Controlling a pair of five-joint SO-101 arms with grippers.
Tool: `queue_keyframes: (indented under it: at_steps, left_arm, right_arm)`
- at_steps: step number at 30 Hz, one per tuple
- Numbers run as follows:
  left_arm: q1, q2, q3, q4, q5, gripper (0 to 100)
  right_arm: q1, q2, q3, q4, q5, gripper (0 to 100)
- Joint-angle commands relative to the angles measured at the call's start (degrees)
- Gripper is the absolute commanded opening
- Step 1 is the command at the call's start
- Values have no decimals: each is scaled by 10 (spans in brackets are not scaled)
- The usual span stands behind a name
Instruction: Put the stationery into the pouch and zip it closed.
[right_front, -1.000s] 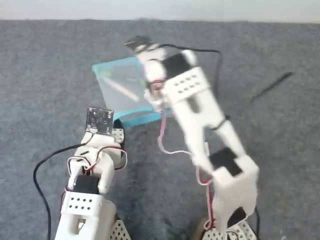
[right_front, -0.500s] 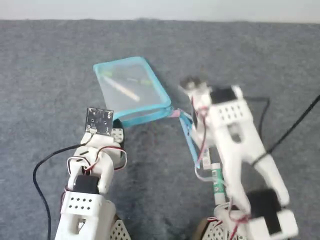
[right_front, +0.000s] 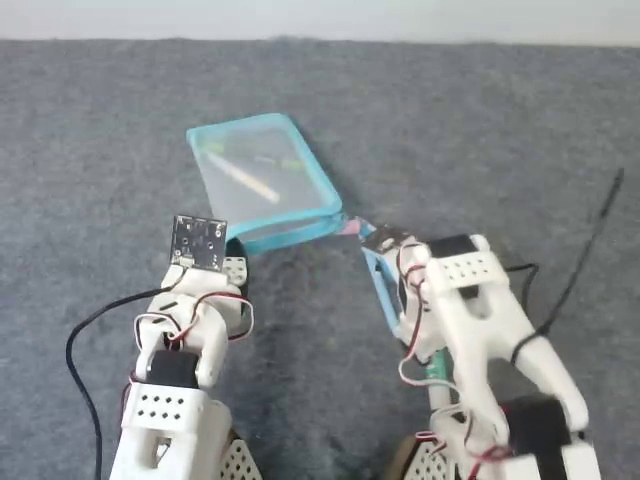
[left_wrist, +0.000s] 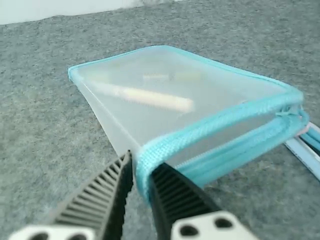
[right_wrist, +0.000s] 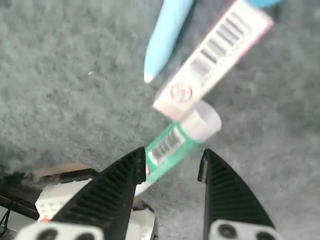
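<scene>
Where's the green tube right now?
In the right wrist view, the green tube lies on the carpet beside the white box, below the right gripper.

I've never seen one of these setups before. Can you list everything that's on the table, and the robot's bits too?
pouch: one, clear with turquoise edging, near corner held up off the table ahead of the left arm
cream stick: one, pale cream, inside the pouch
blue pen: one, light blue, on the table just off the pouch's corner
white box: one, white with a barcode, beside the blue pen
glue stick: one, green with a white cap, on the table near the right arm
table covering: one, grey and fuzzy, under everything
left gripper: one, black fingers, pinching the pouch's turquoise edge
right gripper: one, black fingers, open over the glue stick
</scene>
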Motion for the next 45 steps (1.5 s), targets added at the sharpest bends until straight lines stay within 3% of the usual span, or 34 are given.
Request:
queue_keyframes:
  at_steps: [1, 5, 11, 19, 26, 30, 36, 45]
  left_arm:
    - [-5, -10, -8, -17, 1, 13]
    - [-5, -10, -8, -17, 1, 13]
    - [-4, -10, -8, -17, 1, 13]
    - [-4, -10, -8, -17, 1, 13]
    - [-3, -10, -8, -17, 1, 13]
    - [-3, -10, -8, -15, 1, 13]
    - [-4, -10, -8, -15, 1, 13]
    - [-4, -10, -8, -16, 1, 13]
  right_arm:
    - [7, 47, 0, -47, -2, 180]
    - [7, 99, -3, -97, -43, 170]
    - [29, 113, -23, -116, -67, 2]
    - [140, 109, -140, -102, -67, 7]
    - [159, 155, -320, -88, -113, 7]
    - [150, 232, -415, -91, -130, 24]
    - [144, 316, -481, -93, -128, 206]
    - [144, 262, -416, -95, -127, 197]
